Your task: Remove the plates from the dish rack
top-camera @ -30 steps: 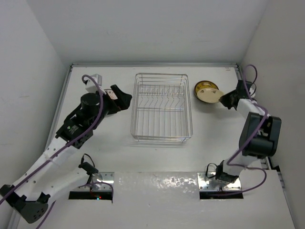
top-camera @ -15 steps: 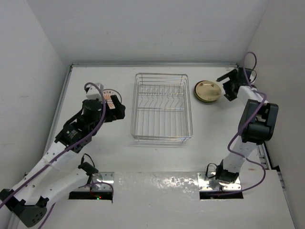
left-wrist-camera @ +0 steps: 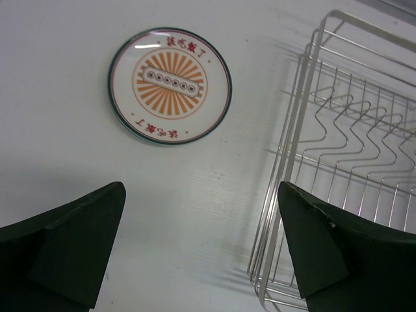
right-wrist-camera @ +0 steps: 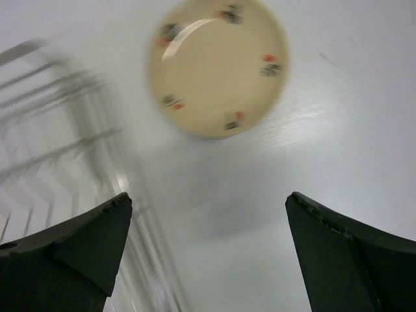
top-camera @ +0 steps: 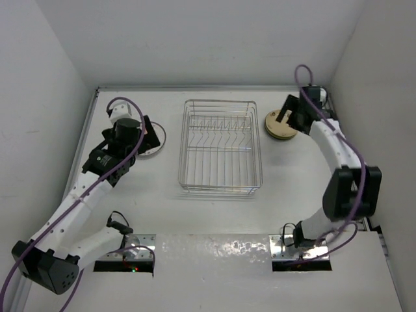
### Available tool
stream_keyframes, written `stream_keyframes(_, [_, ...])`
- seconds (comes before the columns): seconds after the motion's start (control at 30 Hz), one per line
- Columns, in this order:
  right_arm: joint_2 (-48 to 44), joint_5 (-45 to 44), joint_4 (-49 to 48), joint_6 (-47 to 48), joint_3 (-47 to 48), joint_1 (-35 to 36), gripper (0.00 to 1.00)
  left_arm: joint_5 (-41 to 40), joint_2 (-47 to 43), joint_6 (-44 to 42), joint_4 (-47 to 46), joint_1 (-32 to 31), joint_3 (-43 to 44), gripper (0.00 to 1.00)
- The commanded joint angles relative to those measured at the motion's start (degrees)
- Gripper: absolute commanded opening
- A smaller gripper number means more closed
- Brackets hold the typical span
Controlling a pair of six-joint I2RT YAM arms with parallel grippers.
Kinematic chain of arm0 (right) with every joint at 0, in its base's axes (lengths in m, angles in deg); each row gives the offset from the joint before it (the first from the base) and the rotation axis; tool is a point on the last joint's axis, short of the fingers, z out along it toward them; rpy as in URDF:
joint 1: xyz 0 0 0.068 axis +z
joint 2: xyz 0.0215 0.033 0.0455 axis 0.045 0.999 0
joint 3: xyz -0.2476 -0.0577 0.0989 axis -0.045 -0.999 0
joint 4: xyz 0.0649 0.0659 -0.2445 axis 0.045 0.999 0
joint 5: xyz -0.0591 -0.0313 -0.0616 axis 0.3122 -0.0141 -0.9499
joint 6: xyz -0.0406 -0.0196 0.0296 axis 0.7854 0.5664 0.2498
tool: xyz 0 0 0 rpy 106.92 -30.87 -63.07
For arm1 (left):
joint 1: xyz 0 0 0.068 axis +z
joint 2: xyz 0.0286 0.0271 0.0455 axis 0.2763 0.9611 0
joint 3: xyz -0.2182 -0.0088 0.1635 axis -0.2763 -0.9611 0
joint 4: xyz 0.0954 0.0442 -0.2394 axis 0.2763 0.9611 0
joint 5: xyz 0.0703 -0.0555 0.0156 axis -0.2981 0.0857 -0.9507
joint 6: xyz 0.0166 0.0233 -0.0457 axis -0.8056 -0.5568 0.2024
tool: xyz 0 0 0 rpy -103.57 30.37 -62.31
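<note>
Silver wire dish rack (top-camera: pixel 220 146) sits on the white table (top-camera: pixel 156 195), its slots bare. A white round plate with an orange sunburst (left-wrist-camera: pixel 169 85) lies flat to its left, a cream round plate (right-wrist-camera: pixel 218 65) to its right. Left gripper (left-wrist-camera: pixel 200 195) and right gripper (right-wrist-camera: pixel 209 201) hover above them, jaws wide, holding nothing. A low swing could clip the rack's rim or knock a plate.

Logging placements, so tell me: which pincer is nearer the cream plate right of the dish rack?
Right. The right pincer hovers open just above the cream plate; the left pincer is beyond the dish rack, above the sunburst plate.
</note>
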Motion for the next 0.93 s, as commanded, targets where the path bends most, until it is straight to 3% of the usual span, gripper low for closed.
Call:
stream_keyframes(0.0, [-13.71, -14.08, 3.49, 17.17, -2.57, 13.95, 0.99, -7.62, -0.03, -0.83, 1.88, 0.64, 6.52, 1.00])
stream_keyframes(0.07, [-20.72, -17.78, 6.03, 22.12, -4.51, 20.09, 0.99, -9.39, -0.11, -1.54, 2.68, 0.64, 7.49, 1.00])
stream_keyframes(0.13, [-25.93, -17.09, 7.27, 22.49, -8.12, 21.44, 0.99, -11.68, -0.99, -2.24, 3.83, 0.64, 8.38, 1.00])
stream_keyframes(0.3, [-41.39, -15.15, 12.45, 24.41, -12.35, 21.71, 0.99, -15.37, -5.38, -3.65, 6.11, 0.64, 8.47, 1.00])
stream_keyframes(0.43, [-46.60, -17.00, 21.49, 25.47, -10.33, 21.71, 0.99, -15.02, -12.22, -4.26, 5.94, 0.64, 5.84, 1.00])
stream_keyframes(0.6, [-55.90, -13.14, 22.74, 26.43, -12.78, 21.80, 0.99, -15.72, -18.90, -4.26, 7.51, 0.64, 2.93, 1.00])
stream_keyframes(0.9, [-57.16, -15.07, 24.50, 26.53, -15.25, 21.80, 0.99, -15.99, -25.07, -3.82, 5.33, 0.64, -1.64, 1.00])
